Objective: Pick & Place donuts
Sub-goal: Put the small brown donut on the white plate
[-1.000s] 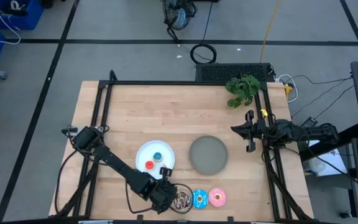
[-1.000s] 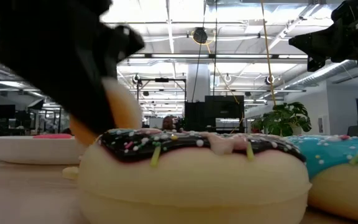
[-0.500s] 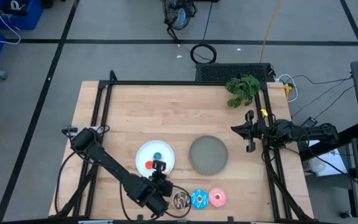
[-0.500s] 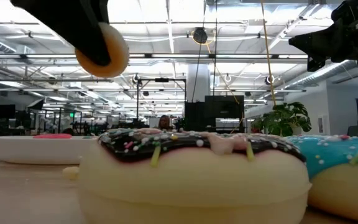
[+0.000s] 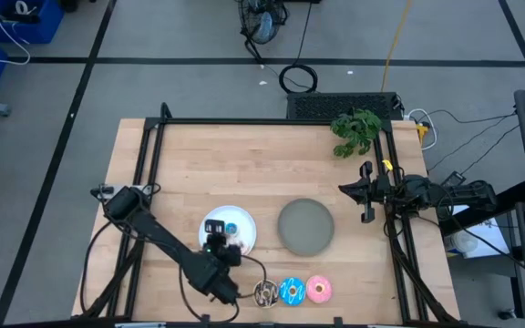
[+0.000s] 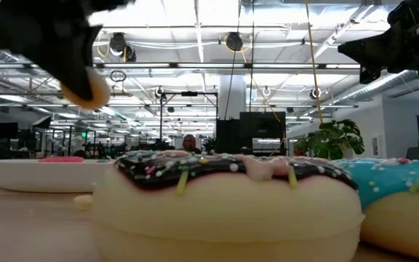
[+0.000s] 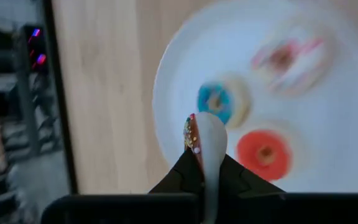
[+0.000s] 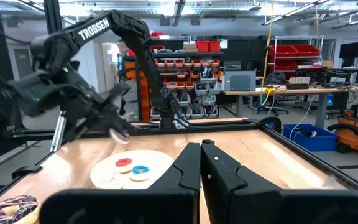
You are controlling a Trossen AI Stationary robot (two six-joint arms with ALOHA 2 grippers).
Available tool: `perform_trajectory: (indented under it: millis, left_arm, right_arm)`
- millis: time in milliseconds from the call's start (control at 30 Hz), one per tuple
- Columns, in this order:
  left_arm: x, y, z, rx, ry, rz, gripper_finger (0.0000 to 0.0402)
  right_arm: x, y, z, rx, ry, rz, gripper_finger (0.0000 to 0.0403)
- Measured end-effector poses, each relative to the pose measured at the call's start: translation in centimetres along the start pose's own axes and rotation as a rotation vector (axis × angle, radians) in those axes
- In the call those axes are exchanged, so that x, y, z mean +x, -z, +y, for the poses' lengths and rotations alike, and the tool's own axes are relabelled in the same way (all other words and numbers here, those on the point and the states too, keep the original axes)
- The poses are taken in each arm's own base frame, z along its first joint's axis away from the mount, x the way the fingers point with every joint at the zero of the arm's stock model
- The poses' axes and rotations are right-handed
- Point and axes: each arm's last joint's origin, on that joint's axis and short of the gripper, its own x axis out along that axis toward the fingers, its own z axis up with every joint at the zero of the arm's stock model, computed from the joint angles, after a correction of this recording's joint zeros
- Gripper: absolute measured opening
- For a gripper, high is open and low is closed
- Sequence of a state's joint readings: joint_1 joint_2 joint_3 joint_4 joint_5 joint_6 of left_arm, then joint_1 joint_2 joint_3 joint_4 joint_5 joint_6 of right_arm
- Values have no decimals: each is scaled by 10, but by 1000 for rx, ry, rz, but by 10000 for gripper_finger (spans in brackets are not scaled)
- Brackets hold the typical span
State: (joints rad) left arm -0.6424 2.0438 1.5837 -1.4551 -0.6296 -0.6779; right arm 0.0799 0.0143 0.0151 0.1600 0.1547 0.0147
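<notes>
My left gripper hovers over the near left part of the round white plate, shut on a tiny brown donut. Tiny blue, red and white-pink donuts lie flat on the plate. The larger dark brown sprinkled donut, blue donut and pink donut lie in a row near the table's near edge. My right gripper waits shut and empty at the table's right edge. My left gripper pinches the tiny brown donut between its two fingers, one on each flat face near the lower rim. The fingers point down from above. The donut stands on edge, lifted clear above the white plate; it also shows in the low view.
A round grey plate lies right of the white plate. A green plant stands at the far right corner. A black frame runs around the table top.
My left gripper has risen from beside the dark brown donut and gone toward the table's far and left edges, to above the white plate. The tiny brown donut has stayed in its fingers, lifted clear.
</notes>
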Motion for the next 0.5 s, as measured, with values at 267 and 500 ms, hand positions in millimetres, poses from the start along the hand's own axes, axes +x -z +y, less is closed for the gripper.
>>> perform_trajectory:
  millis: [267,500]
  left_arm:
    - [27,19,-2,44,-16,100,10]
    - [16,34,31,-38,6,27,16]
  right_arm:
    - [0,0,0,0,0,-1,0]
    - [0,-1,0,0,-1,-9,0]
